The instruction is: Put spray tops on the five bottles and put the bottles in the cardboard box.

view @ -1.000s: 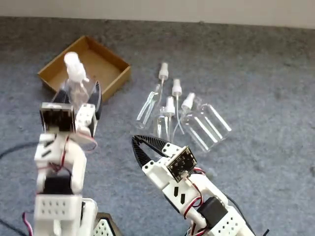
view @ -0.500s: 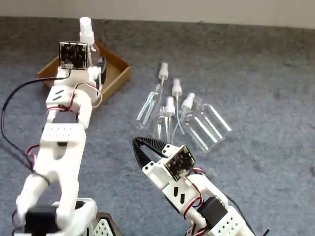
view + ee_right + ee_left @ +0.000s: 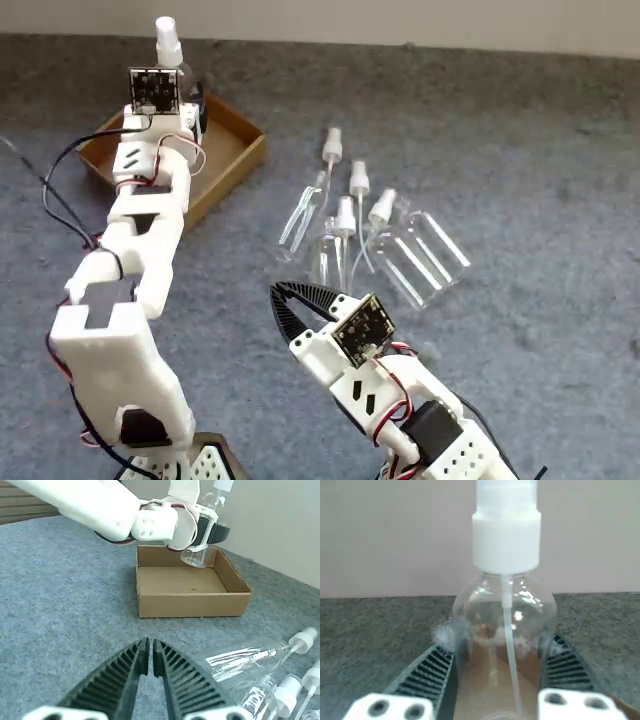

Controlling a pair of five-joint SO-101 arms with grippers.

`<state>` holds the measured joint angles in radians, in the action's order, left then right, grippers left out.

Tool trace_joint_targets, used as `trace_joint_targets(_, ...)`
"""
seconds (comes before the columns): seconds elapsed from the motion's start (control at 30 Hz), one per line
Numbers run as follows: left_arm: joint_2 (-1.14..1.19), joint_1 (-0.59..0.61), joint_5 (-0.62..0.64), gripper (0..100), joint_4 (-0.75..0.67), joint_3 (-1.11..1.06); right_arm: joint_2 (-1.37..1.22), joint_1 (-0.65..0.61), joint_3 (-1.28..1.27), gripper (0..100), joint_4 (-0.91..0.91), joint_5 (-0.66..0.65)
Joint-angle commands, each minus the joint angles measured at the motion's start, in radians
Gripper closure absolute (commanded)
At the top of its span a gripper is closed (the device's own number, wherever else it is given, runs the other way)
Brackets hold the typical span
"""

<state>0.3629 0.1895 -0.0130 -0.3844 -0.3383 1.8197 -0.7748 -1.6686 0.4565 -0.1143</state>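
High view: my left gripper (image 3: 188, 88) is clamping an upright spray-topped bottle (image 3: 168, 42) above the far side of the cardboard box (image 3: 236, 150). My right gripper (image 3: 276, 292) is hovering over grey carpet (image 3: 540, 140), jaws closed and empty, near four lying bottles (image 3: 345, 240). Pale wall (image 3: 420, 20) is bordering the carpet.

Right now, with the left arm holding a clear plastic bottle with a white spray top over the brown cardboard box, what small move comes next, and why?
Probably lower the clear plastic bottle into the brown cardboard box, then open. The left gripper is shut on it, white spray top fitted, and it hangs above the box, not yet resting inside.
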Motion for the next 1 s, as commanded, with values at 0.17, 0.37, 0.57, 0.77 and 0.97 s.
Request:
trace_joint_targets(0.17,0.344,0.038,-0.008,93,-0.153,0.398,0.012,0.016,-0.134,97.5,0.004,-0.012)
trace_joint_targets(0.37,0.522,0.041,-0.008,93,-0.153,0.627,0.012,0.018,-0.134,97.5,0.004,-0.012)
trace_joint_targets(0.57,0.633,0.039,-0.008,93,-0.152,0.765,0.012,0.019,-0.134,97.5,0.004,-0.012)
trace_joint_targets(0.77,0.699,0.039,-0.006,93,-0.097,0.842,0.012,0.019,-0.134,97.5,0.004,-0.012)
trace_joint_targets(0.97,0.730,0.041,-0.006,93,0.000,0.894,0.012,0.021,-0.136,97.5,0.004,-0.012)
